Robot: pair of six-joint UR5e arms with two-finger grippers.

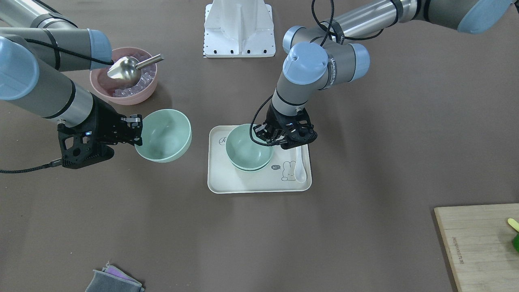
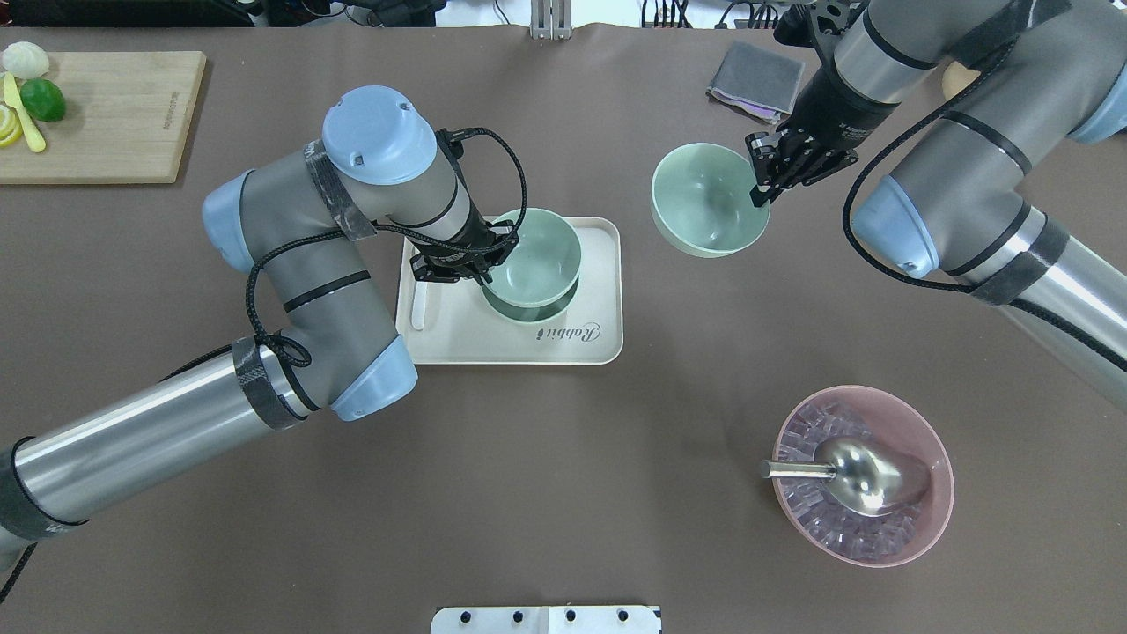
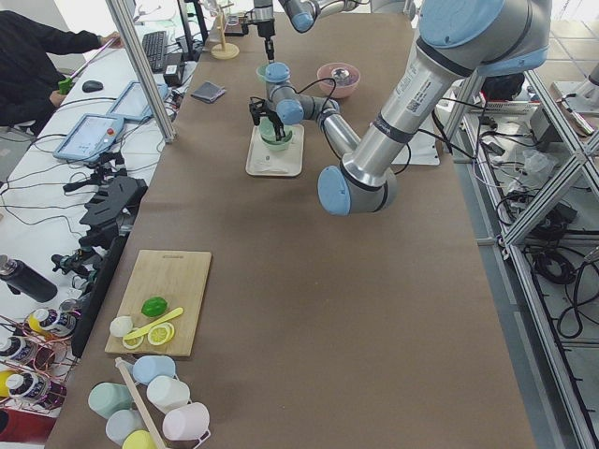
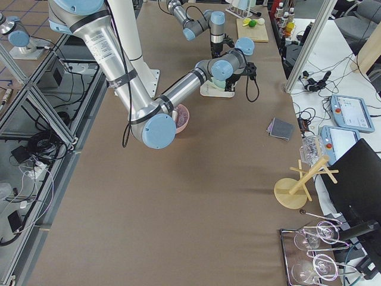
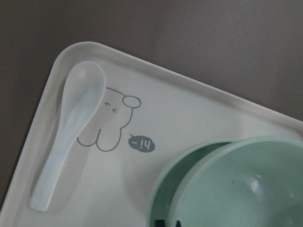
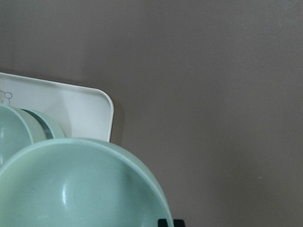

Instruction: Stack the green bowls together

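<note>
Cream tray (image 2: 458, 339) carries two green bowls (image 2: 537, 251), one nested in the other. The left gripper (image 2: 489, 267) pinches the upper rim, probably to seat it. Beside the tray, the third bowl (image 2: 704, 198) is tilted, the right gripper (image 2: 762, 182) clamped on its rim, likely queued for the top.

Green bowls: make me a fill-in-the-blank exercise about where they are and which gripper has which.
1. The left gripper holds the upper green bowl over the lower green bowl, which sits on the ____.
2. The right gripper holds the third green bowl by its ____, apart from the others.
3. The metal scoop lies in the ____ bowl.
Missing words: tray; rim; pink.
</note>
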